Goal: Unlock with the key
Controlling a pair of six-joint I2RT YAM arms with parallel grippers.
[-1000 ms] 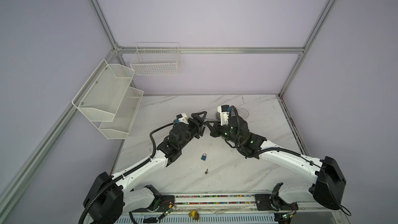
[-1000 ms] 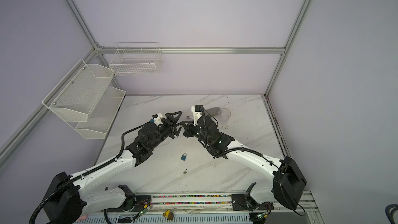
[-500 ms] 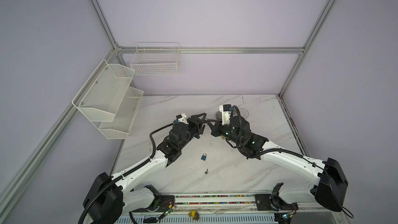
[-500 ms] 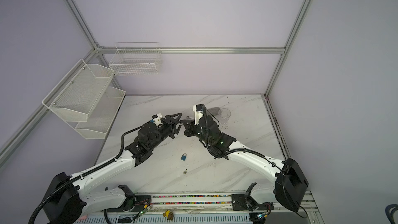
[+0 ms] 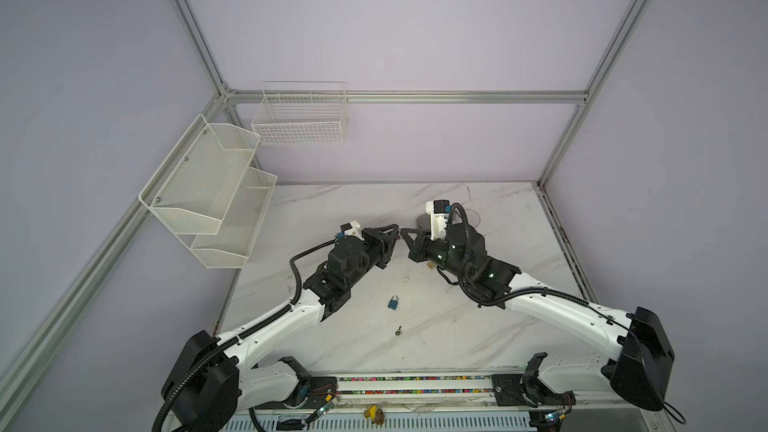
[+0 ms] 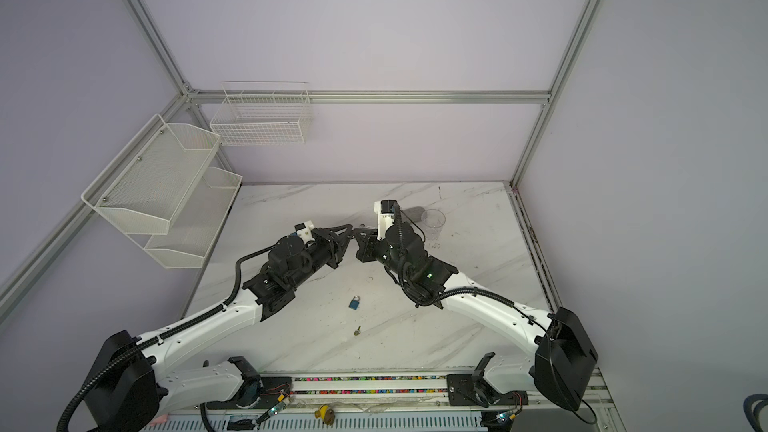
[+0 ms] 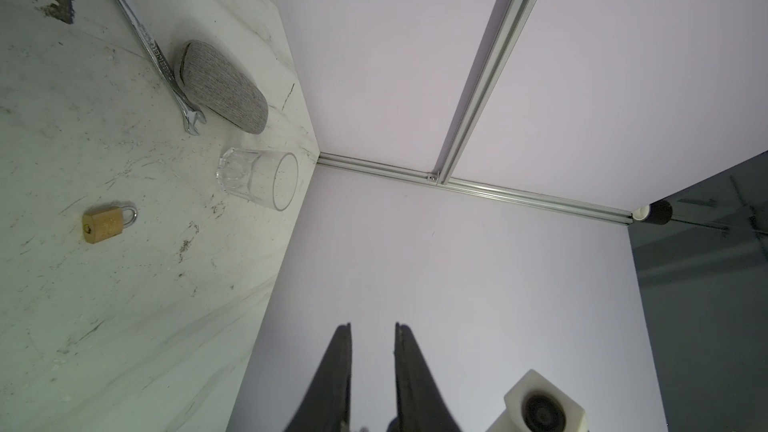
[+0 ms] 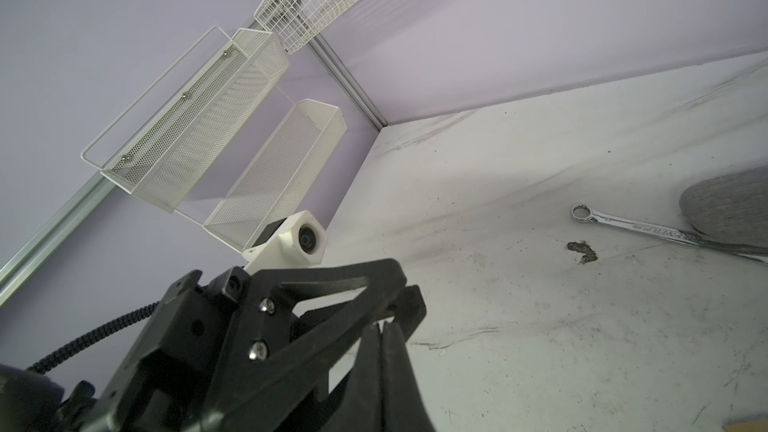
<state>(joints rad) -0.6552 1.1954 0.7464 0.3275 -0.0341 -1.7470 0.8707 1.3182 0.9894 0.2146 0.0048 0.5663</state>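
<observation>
Tabletop (image 5: 457, 326): key (image 5: 398, 330) well apart from left tool (image 5: 395, 229).

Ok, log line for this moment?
left tool: off table, narrow gap | right tool: shut, tips by left tool | blue padlock: on table | key: on table, ungrasped

Embossed lettering on wrench (image 8: 660, 237) shank — too blurred to read, nothing else legible
</observation>
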